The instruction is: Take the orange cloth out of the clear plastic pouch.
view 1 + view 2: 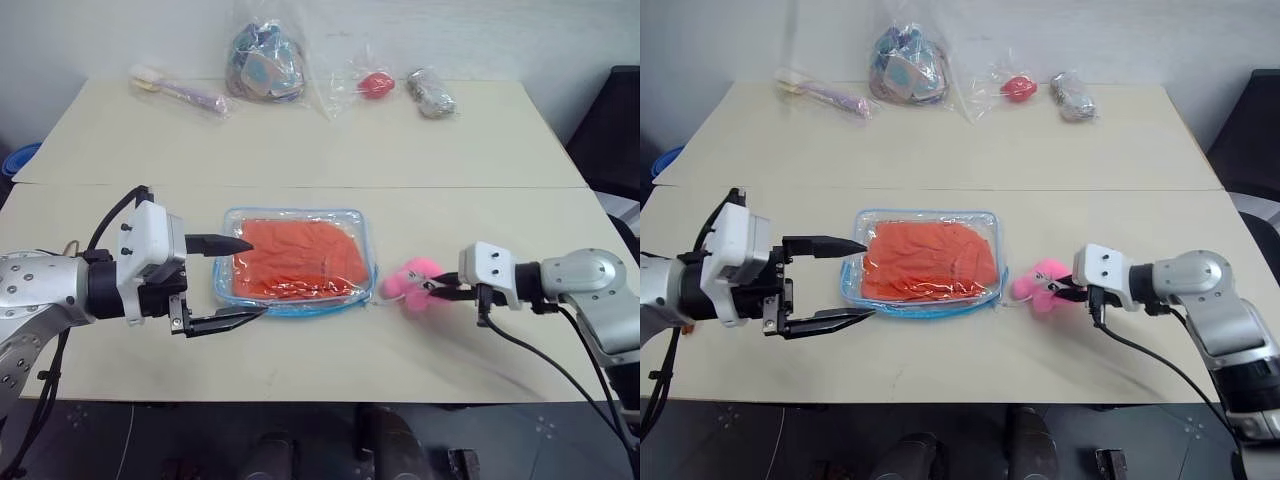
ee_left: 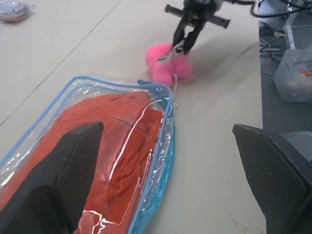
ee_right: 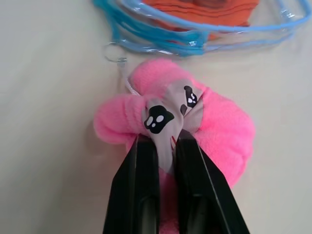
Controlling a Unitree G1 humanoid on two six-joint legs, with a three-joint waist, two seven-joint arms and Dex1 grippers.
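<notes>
Orange cloth (image 1: 298, 258) inside clear plastic pouch (image 1: 365, 222) on table (image 1: 400, 150).

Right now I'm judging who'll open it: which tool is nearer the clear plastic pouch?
Left. The left tool stands open at the clear plastic pouch's left edge; the right tool, shut on the pink plush toy, sits just off its right edge.

pink plush toy (image 1: 414, 285): near half of table (image 1: 300, 130), right of centre | far edge, left to right: bagged toothbrush-like item (image 1: 178, 92), bag of mixed small items (image 1: 264, 66), bag with red object (image 1: 376, 84), grey bundle (image 1: 431, 93)
</notes>
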